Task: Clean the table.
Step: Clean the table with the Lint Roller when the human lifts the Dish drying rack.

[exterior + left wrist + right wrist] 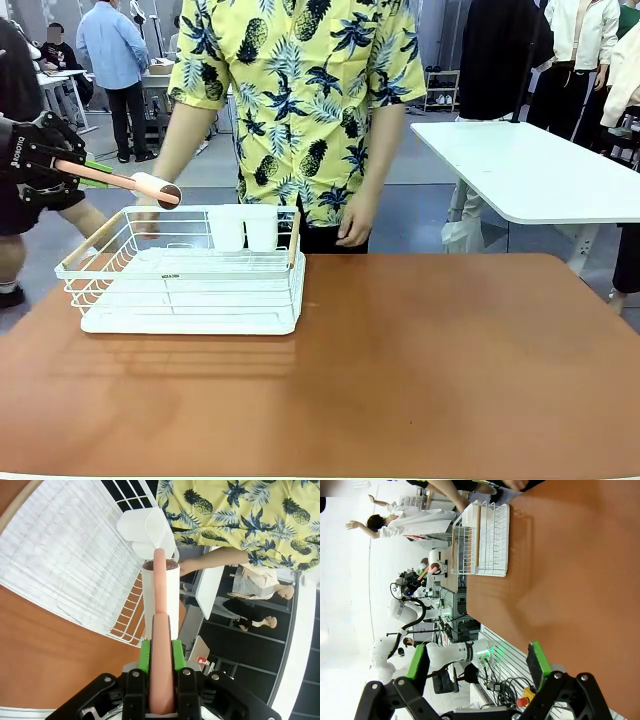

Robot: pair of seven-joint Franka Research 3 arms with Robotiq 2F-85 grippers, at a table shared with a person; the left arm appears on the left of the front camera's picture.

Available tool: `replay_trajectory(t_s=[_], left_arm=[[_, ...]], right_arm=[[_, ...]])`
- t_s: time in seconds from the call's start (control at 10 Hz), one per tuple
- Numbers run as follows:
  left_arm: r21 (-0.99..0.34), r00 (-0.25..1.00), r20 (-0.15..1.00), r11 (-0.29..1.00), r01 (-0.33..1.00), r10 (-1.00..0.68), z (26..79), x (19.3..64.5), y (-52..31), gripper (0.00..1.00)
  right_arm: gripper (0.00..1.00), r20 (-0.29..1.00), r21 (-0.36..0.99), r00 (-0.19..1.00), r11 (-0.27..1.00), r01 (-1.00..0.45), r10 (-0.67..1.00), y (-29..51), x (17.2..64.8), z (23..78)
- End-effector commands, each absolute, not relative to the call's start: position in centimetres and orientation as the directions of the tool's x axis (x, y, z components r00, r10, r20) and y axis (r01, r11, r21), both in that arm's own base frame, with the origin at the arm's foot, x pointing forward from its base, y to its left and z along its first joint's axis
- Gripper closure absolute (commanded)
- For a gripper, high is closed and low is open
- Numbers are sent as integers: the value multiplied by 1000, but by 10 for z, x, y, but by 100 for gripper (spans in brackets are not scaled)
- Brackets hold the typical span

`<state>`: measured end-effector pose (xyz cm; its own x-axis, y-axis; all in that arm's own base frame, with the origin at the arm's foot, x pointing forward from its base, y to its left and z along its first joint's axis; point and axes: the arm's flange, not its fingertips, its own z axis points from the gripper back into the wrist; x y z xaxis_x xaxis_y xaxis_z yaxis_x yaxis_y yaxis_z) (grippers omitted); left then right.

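The left gripper (160, 652) is pinching the end of a pink-handled tool (110, 178), whose white cylindrical head hangs out ahead of the fingertips, over the near corner of the white dish rack (190, 322). Held so far back, the handle could pivot in the pads, and the head could snag the wire rim or strike the person's hand (148, 215) just beyond it. The table (400, 380) lies below both grippers. The right gripper (478, 660) is spread wide and holds nothing.
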<state>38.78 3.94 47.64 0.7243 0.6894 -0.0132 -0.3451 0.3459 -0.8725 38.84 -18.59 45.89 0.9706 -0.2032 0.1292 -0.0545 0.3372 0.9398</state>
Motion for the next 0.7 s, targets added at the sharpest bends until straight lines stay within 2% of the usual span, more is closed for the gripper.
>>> replay_trajectory(t_s=[0.0,0.6], left_arm=[[-872,726,-15,347,-346,687,476,388,39,100],[-872,726,-15,347,-346,687,476,388,39,100]], right_arm=[[0,128,942,970,332,-54,-205,-185,388,463],[0,128,942,970,332,-54,-205,-185,388,463]])
